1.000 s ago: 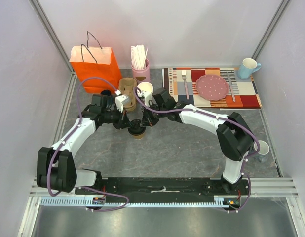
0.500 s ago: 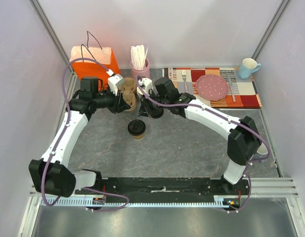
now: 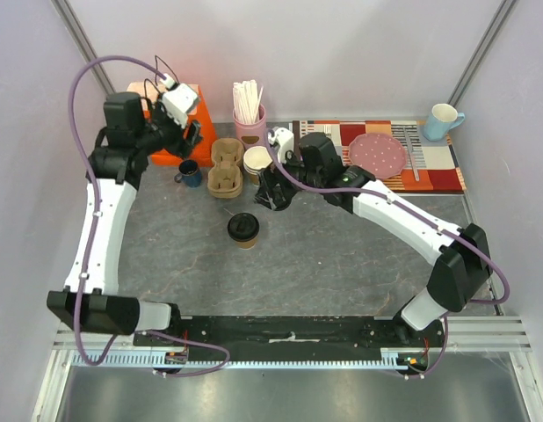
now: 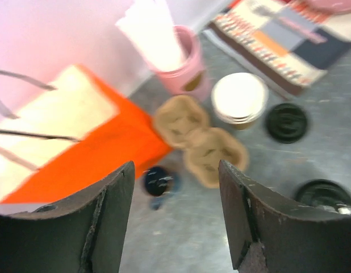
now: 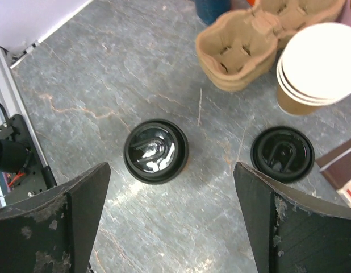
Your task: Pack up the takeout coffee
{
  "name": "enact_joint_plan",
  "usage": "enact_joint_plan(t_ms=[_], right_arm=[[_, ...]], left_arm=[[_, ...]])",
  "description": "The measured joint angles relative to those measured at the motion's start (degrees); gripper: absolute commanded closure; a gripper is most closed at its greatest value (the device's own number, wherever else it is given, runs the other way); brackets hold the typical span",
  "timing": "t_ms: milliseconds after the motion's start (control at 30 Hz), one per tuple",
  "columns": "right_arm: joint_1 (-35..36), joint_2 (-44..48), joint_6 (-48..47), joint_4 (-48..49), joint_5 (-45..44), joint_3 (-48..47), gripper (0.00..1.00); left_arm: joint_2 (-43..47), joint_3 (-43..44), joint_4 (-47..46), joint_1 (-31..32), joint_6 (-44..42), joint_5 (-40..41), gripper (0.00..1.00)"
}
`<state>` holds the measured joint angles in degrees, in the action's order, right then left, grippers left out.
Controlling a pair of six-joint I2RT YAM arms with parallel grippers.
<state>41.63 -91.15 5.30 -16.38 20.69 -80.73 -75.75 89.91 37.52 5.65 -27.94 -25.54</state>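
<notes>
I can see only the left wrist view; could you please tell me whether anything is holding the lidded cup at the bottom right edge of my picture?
Observer: No; the takeout coffee stands upright on the table, free of both arms.
Operator: Thank you. Where is the right pincer?
Observer: The right pincer hangs open between the cup stack and the coffee, touching neither.
Operator: And the cup carrier?
Observer: The right wrist view shows the cardboard carrier sharply: the wells in sight are empty.

Pale lilac walls point(image 3: 298, 53) enclose a grey marbled tabletop point(image 3: 324, 264) (aluminium posts point(image 3: 83, 48) in the corners).
</notes>
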Motion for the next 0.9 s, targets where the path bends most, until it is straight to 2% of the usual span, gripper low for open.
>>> enact_joint_plan(t_ms=[67, 167, 267, 533, 900], right_arm=[[-0.63, 0.28, -0.50, -0.09, -0.22, 1.38, 0.02], [-1.11, 0.37, -1.46, -0.28, -0.66, 3.10, 0.02], [-1.36, 0.46, -2.60, -0.44, -0.66, 4.55, 0.02], [-2.08, 0.46, -5.49, -0.61, -0.07, 5.55, 0.02], [-2.54, -1.64, -6.16, -0.28, 2.19, 6.47, 0.02]], left_arm=[[-2.93, 3.67, 0.02, -3.15, -3.17, 0.81, 0.32], [-9.16, 9.88, -0.63, -11.45, -7.61, -0.74, 0.30], [-12.98, 11.08, -0.55, -16.98, -11.98, -2.36, 0.29], [-17.79, 10.29, 0.11, -16.39, -20.46, -9.60, 0.30], [-27.50, 11.04, -5.11, -16.00, -25.59, -8.72, 0.30]])
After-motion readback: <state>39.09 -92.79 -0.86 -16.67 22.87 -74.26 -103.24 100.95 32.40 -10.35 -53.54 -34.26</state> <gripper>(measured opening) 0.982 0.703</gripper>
